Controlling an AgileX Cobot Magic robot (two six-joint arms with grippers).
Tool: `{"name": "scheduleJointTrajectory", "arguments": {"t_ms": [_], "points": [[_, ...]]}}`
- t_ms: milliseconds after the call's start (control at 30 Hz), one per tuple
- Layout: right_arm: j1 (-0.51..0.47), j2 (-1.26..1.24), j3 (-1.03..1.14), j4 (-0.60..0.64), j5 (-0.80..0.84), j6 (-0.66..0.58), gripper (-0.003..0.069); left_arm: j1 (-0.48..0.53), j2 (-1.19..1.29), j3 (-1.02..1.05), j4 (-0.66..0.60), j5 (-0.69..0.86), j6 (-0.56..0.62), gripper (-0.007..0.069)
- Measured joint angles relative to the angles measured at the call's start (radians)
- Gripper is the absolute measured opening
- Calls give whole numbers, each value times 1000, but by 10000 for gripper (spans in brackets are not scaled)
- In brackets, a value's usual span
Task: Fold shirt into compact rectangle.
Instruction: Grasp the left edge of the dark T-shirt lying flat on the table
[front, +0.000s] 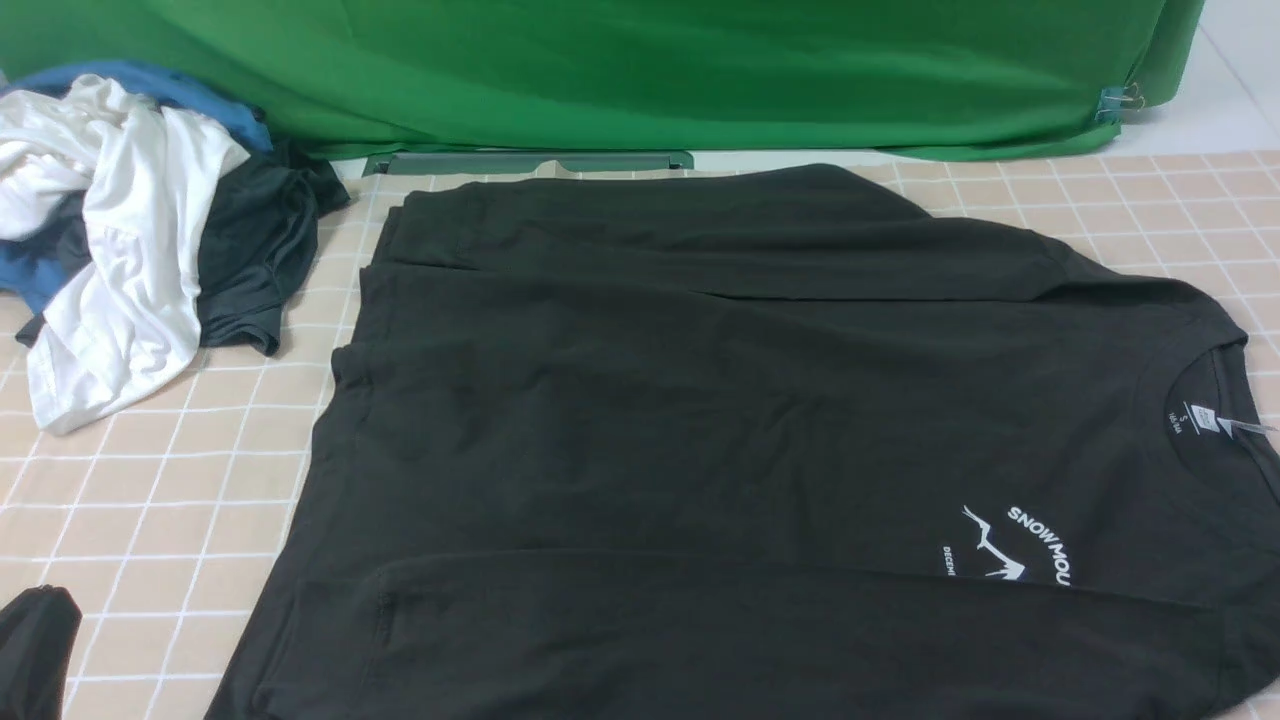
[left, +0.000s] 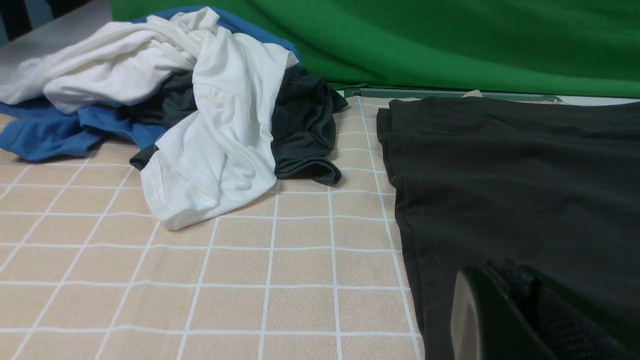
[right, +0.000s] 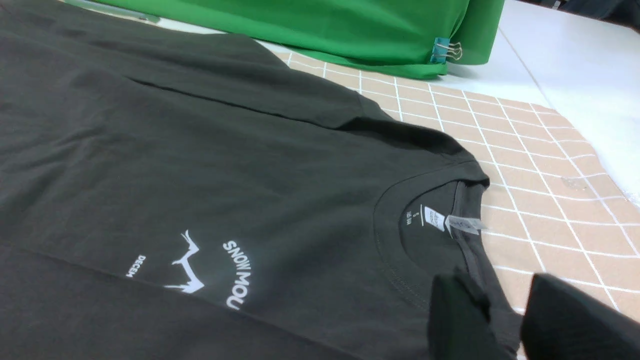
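Black shirt (front: 700, 450) flat, sleeves folded in, clothes pile (front: 130, 230) nearby

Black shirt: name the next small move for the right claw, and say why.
Probably lower the right claw and close it on the edge of the shirt beside its neck. Its fingers appear to stand part open well above that edge, and both sleeves already lie folded over the body, so the neck end looks ready to go toward the hem.

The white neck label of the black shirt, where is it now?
In the front view, the small white label sits inside the round neck of the large black cotton shirt, on the right side, close to the white mountain print.
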Motion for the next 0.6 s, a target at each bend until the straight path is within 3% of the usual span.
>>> {"name": "scheduleJointTrajectory", "arguments": {"t_ms": [367,600], "points": [[0,0,0,0,0,0,243,0,0,0,3,0,0,20],[0,0,0,0,0,0,243,0,0,0,83,-2,29,20]]}}
